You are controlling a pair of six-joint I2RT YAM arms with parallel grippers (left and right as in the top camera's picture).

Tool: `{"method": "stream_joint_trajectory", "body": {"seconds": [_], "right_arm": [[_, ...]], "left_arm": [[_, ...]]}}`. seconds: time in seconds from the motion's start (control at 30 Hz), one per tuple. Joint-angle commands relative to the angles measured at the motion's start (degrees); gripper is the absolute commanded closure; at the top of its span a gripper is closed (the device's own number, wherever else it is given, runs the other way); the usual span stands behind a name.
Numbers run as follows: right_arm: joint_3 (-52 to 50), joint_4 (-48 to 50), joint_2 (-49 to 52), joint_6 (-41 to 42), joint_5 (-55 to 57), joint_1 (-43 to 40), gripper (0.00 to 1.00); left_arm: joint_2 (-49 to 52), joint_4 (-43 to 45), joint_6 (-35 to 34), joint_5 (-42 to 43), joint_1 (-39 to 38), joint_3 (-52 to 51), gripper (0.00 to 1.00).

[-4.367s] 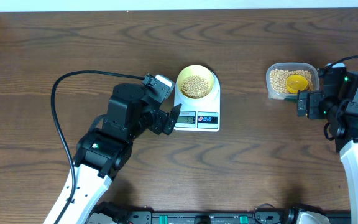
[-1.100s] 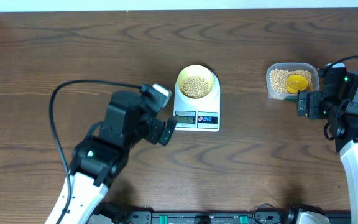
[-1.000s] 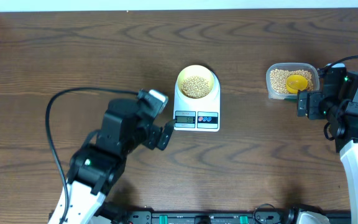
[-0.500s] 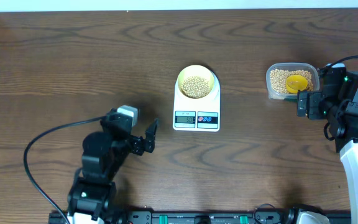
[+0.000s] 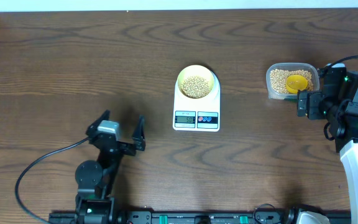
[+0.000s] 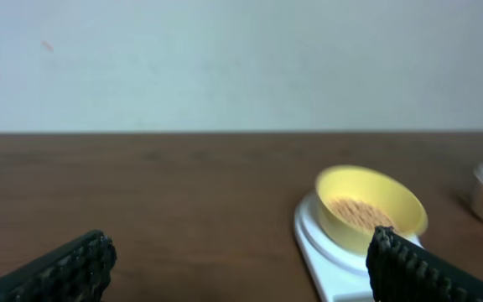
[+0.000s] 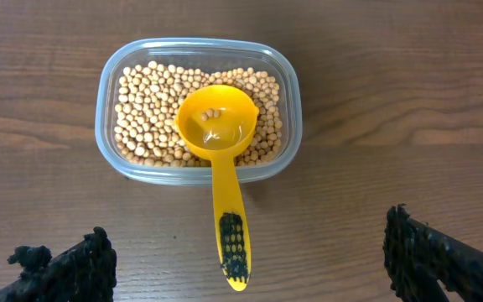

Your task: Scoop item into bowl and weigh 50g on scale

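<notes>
The bowl [image 5: 196, 73], loaded with beans [image 5: 196, 86], is seated on the scale [image 5: 196, 119]. The display cannot be read, so the weight is unconfirmed. The scoop [image 7: 217, 134] is parked in the tub [image 7: 294, 101]. The left end effector [image 5: 117, 129] and the right end effector [image 7: 246, 231] are released and empty. Scooping is judged essentially complete.

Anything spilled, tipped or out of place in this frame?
Nothing stands out. The bowl sits upright on the scale with the beans inside it. The yellow scoop rests in the clear tub, handle over its rim, a few beans in its cup. No stray beans show outside either container.
</notes>
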Motion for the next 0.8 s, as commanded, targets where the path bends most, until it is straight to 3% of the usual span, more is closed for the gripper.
{"method": "stream_joint_trajectory", "body": {"seconds": [0.0,0.37,0.77], "right_arm": [[0.3,-0.1,-0.9,-0.7,-0.3,-0.1,0.01],[0.3,-0.1,-0.9,-0.7,-0.3,-0.1,0.01],[0.3,-0.1,-0.9,-0.7,-0.3,-0.1,0.01]], "left_arm": [[-3.2,0.5,-1.2,-2.3,2.2,-0.2,0.02],[-15.0,0.5,-3.2,-2.3,7.5,-4.6,0.03],[-21.0,-11.6,-5.3,-7.0,7.7,-4.6,0.02]]}}
